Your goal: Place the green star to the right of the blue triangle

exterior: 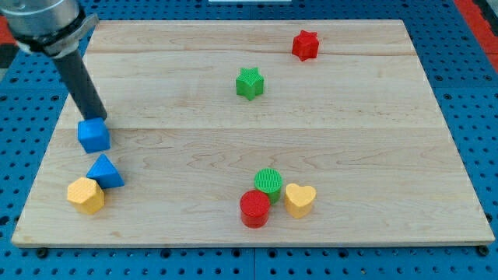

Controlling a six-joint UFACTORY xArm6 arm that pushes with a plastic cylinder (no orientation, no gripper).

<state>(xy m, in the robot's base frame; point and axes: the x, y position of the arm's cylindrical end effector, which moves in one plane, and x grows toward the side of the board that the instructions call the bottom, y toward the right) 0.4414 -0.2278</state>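
The green star (250, 83) lies in the upper middle of the wooden board (257, 132). The blue triangle (104, 171) lies at the lower left, touching a yellow hexagon block (85, 195) below it. A blue cube (93, 135) sits just above the triangle. My tip (99, 117) is at the upper edge of the blue cube, at the view's left, far from the green star.
A red star (306, 45) lies near the view's top right. A green cylinder (268, 182), a red cylinder (254, 208) and a yellow heart (299, 199) cluster at the lower middle. Blue pegboard surrounds the board.
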